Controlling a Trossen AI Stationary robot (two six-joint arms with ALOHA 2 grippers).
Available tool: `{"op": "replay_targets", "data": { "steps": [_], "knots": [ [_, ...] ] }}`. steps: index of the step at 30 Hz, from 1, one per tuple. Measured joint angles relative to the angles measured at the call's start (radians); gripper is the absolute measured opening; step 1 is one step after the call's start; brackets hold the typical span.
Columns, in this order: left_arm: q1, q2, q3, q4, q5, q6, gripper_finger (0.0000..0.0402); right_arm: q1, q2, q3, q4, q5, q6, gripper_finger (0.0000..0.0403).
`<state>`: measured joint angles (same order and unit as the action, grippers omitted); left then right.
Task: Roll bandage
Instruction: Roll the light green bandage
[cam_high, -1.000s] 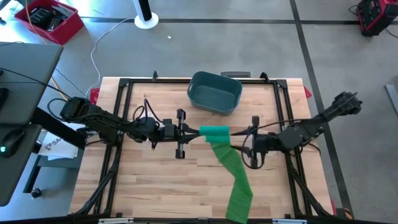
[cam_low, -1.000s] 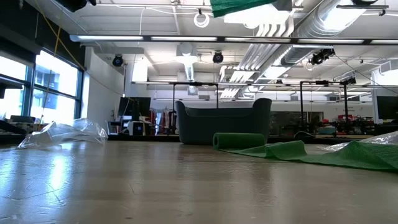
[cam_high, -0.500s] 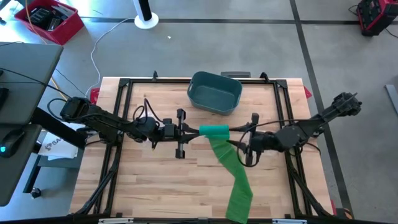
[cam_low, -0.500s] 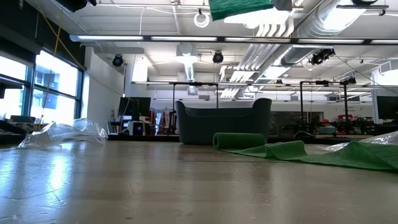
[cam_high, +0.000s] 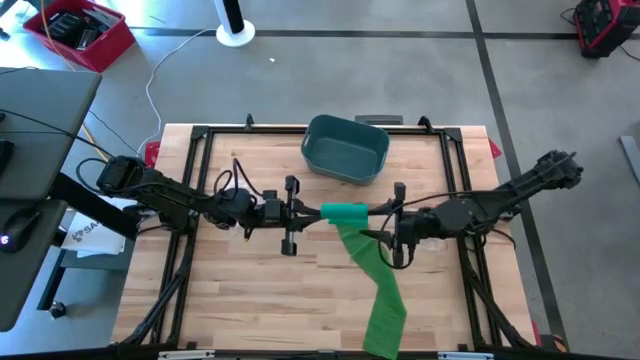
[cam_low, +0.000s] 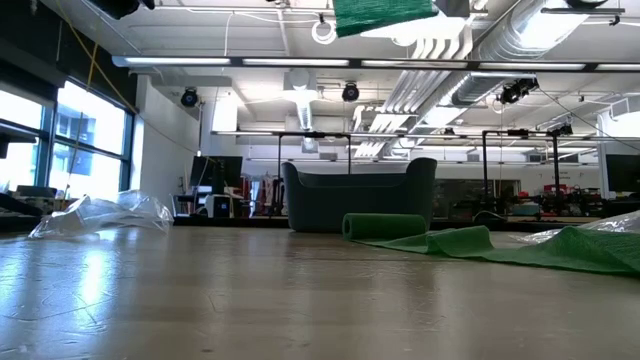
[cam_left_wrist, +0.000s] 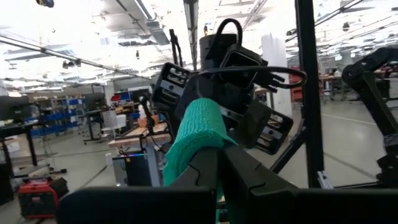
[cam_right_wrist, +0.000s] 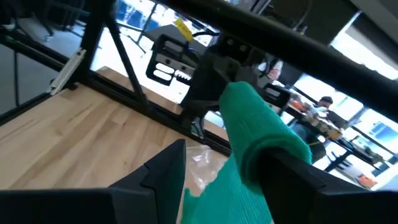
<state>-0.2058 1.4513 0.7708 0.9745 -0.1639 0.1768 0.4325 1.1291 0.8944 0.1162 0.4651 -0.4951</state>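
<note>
A green bandage is part rolled. Its roll (cam_high: 346, 211) hangs level above the table's middle, and the loose strip (cam_high: 380, 290) drops from it and runs along the wood to the near edge. My left gripper (cam_high: 318, 211) is shut on the roll's left end. My right gripper (cam_high: 376, 223) is open at the roll's right end; in its wrist view the roll's end lies over the right finger. The low view shows green bandage at the top and a green roll and strip (cam_low: 490, 243) on the table. My left gripper pinches the roll's left end (cam_left_wrist: 194, 146) between its two shut fingers. The fingers come level from the table's left and lie along the roll. The roll is lifted clear and sticks out level past the fingertips, with the strip hanging slack from it. My right gripper stands at the roll's right end (cam_right_wrist: 280, 144); the roll lies close over one finger (cam_right_wrist: 305, 177), and I cannot tell whether it touches.
A dark teal bin (cam_high: 346, 119) stands at the table's far middle. Crumpled clear plastic (cam_low: 100, 215) lies on the table in the low view. A black metal frame (cam_high: 200, 135) runs round the table's edges.
My right gripper has edged toward the table's left, closer to the roll's right end, and has rolled a little at the wrist, staying open. The roll and my left gripper have kept still.
</note>
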Motion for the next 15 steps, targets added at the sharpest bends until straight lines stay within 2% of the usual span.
{"op": "replay_targets", "data": {
  "steps": [5,10,12,15],
  "knots": [
    [0.0,0.0,0.0,-0.013,0.005,-0.018,0.0,-0.031,0.023,0.0,0.005,-0.007,-0.001,0.0136],
    [0.0,-0.004,0.0,-0.042,0.001,-0.057,0.0012,-0.04,0.024,0.0,0.017,-0.007,0.0,0.0049],
    [0.004,-0.023,0.001,-0.107,-0.002,-0.073,0.0026,-0.04,0.023,0.0,0.025,-0.002,0.023,0.0016],
    [0.01,-0.078,0.001,-0.275,-0.024,-0.082,0.0052,-0.042,0.023,0.0,0.025,0.013,0.053,0.0013]
  ]
}}
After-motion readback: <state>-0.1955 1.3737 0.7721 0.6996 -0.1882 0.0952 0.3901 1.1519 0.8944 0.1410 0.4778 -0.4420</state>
